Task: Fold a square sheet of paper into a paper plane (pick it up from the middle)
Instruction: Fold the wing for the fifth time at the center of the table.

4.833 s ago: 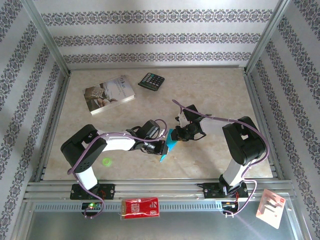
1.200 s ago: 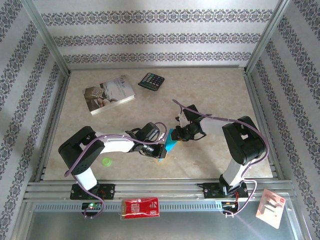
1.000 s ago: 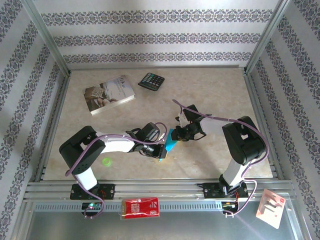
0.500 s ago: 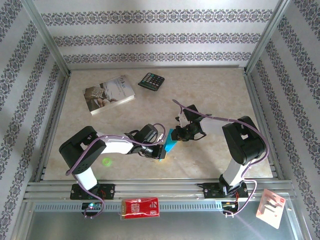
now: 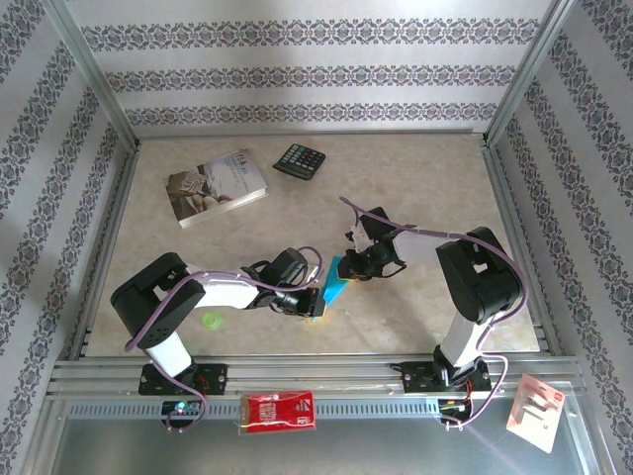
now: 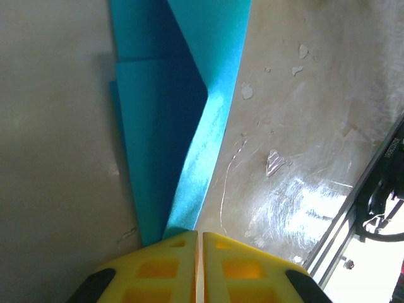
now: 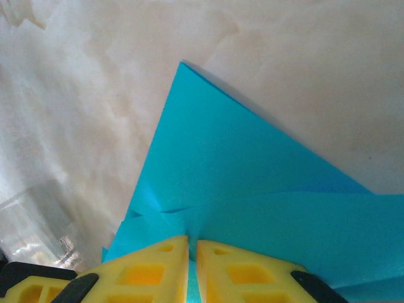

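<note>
A pale book point(image 5: 216, 185) lies near a black calculator point(image 5: 300, 160).

The paper point(image 5: 335, 286) is turquoise-blue, the fingers point(image 6: 158, 268) yellow, the calculator point(image 5: 300, 160) black, the packet point(image 5: 279, 411) red.

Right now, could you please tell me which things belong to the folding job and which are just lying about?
In the job: paper, partly folded; left gripper and right gripper, the left shut on it, the right part open.
Lying about: book, calculator, red packet, small green object.
</note>
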